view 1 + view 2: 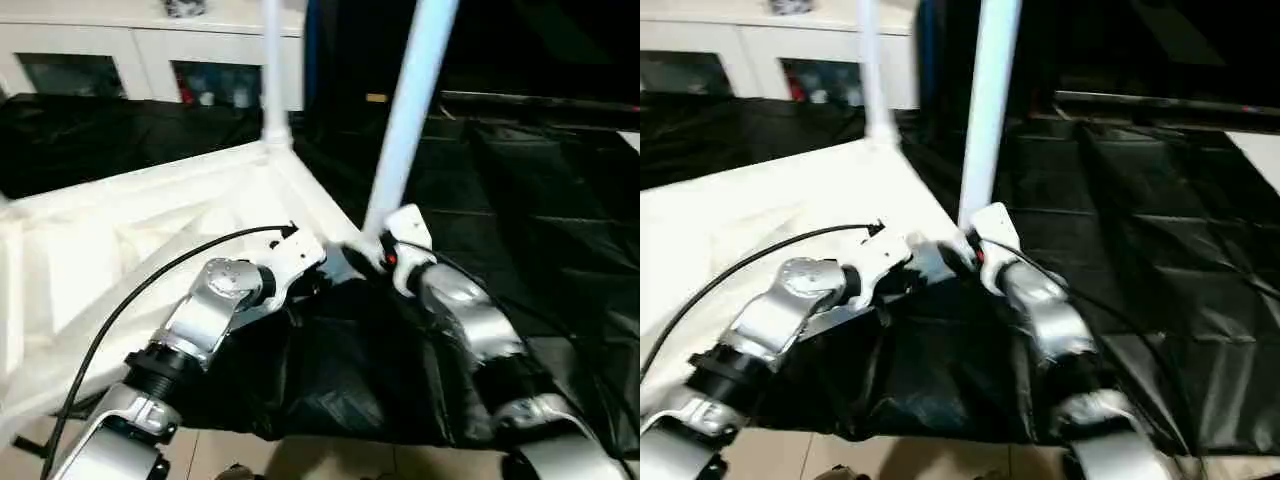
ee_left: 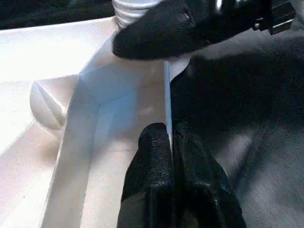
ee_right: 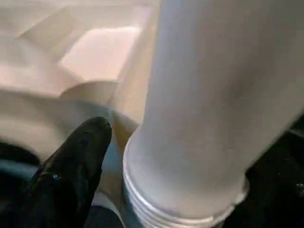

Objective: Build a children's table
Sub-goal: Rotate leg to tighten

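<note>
The children's table lies upside down on a black sheet, its white ribbed top (image 1: 120, 250) toward my left. One white leg (image 1: 271, 60) stands upright in the far corner socket. A second leg (image 1: 410, 110) rises, leaning slightly, from the near corner socket, and its ribbed end (image 3: 190, 209) sits at the socket. My left gripper (image 2: 170, 137) is shut on the thin rim of the table top beside that corner. My right gripper (image 1: 372, 250) is at the base of the near leg, open, with one black finger (image 3: 80, 156) standing a little off the leg.
A white cabinet (image 1: 150, 50) with glass doors stands at the back left. The black sheet (image 1: 540, 200) spreads to the right and back. A black cable (image 1: 150, 280) runs along my left forearm. Bare floor (image 1: 330, 460) shows at the near edge.
</note>
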Motion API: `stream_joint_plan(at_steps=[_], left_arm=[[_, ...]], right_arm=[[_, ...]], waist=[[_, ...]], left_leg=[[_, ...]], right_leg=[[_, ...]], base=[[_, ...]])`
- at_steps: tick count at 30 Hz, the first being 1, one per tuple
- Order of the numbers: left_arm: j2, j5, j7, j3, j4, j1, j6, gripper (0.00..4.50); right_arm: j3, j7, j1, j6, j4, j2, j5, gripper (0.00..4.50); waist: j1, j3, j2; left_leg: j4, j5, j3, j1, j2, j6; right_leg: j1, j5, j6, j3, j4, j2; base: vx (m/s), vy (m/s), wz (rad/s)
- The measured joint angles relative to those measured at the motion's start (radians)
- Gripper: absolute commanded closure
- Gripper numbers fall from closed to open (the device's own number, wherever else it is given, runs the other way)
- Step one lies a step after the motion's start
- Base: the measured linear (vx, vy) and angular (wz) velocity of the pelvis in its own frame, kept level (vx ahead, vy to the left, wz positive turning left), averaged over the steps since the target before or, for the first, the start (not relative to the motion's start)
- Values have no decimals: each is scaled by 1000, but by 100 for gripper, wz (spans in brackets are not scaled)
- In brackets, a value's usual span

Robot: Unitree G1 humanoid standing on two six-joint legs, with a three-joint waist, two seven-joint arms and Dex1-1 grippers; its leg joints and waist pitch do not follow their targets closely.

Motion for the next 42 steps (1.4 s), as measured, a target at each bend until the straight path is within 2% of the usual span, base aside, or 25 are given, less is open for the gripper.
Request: stream_joint_plan(at_steps=[5, 8, 12, 14, 15, 17, 19, 22, 25, 27, 42], left_arm=[[56, -27, -116, -5, -21, 17, -36, 450], [88, -53, -181, -6, -31, 31, -59, 450], [114, -77, -239, -5, -36, 36, -65, 450], [132, -88, -278, -5, -41, 40, -66, 450], [139, -94, -296, -5, -41, 42, -66, 450], [153, -106, -331, -5, -42, 44, -67, 450], [159, -111, -348, -5, -42, 46, -68, 450], [167, -116, -364, -5, -42, 50, -70, 450], [169, -118, -368, -5, -42, 50, -70, 450], [170, -118, -369, -5, -42, 50, -70, 450], [173, -118, -371, -2, -43, 54, -70, 450]], right_arm=[[37, 215, 58, -1, -103, -120, 28, 53], [39, 325, 75, 0, -142, -180, 53, 53], [50, 433, 95, 5, -202, -217, 93, 53], [73, 492, 107, 25, -234, -252, 104, 53], [81, 516, 110, 35, -245, -267, 108, 79], [91, 551, 118, 45, -269, -290, 109, 86], [94, 561, 124, 52, -281, -296, 109, 91], [98, 562, 136, 54, -294, -294, 108, 127], [97, 557, 135, 54, -294, -288, 103, 134], [97, 557, 135, 55, -294, -288, 103, 163], [100, 551, 136, 47, -294, -269, 90, 174]], waist=[[12, 1, 1], [17, 1, 1], [20, 1, 1], [21, 1, 1], [21, 1, 0], [21, 1, 0], [21, 1, 0], [21, 1, 0], [21, 1, -1], [21, 1, -1], [18, 1, -1]], left_leg=[[0, 0, 0, 0, 0, 0], [-1, 0, 0, 0, 1, 0], [0, 0, 0, 0, 1, 0], [0, 0, 0, 0, 1, 1], [0, 0, 0, 0, 1, 1], [0, 1, 0, -1, 1, 2], [0, 1, 0, -1, 1, 2], [0, 1, 0, -1, 1, 2], [0, 1, 0, -1, 1, 2], [0, 1, 0, -1, 1, 2], [0, 1, 0, 0, 1, 2]], right_leg=[[0, 0, 0, 0, -2, 0], [0, 0, 0, -1, -2, 0], [0, 0, 0, -1, -1, 0], [0, 0, 0, -1, -2, 0], [0, 0, 0, -1, -2, 0], [0, 0, 0, -1, -2, 0], [0, 0, 0, -1, -2, 0], [1, 0, 1, -1, -3, 0], [1, 0, 1, -1, -3, 0], [1, 0, 1, -1, -3, 0], [1, -1, 1, -1, -2, 0]], base=[[0, 0, 0], [0, 0, 0], [0, 0, 0], [0, 0, 0], [0, 0, 0], [0, 0, 0], [0, 0, 0], [0, 0, 0], [0, 0, 0], [0, 0, 0], [0, 0, 0]])
